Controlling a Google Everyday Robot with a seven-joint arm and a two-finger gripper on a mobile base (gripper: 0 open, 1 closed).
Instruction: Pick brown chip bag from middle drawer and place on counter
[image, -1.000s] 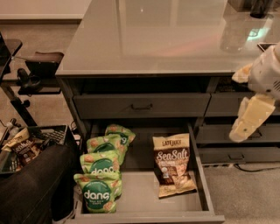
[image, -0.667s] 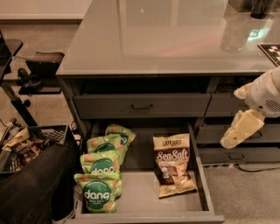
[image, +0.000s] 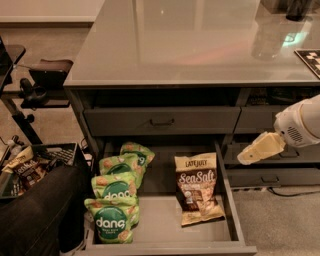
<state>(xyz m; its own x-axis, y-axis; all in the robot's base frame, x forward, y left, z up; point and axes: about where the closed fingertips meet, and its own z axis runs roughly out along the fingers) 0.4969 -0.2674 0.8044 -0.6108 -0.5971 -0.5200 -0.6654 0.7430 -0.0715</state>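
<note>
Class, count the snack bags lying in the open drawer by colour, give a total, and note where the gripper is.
Green bags: 4
Brown bag: 1
Total: 5
The gripper is outside the drawer, up to its right, apart from every bag.

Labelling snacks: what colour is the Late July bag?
Brown chip bag: dark brown, cream bands, in the camera view; gripper hangs to its right.
</note>
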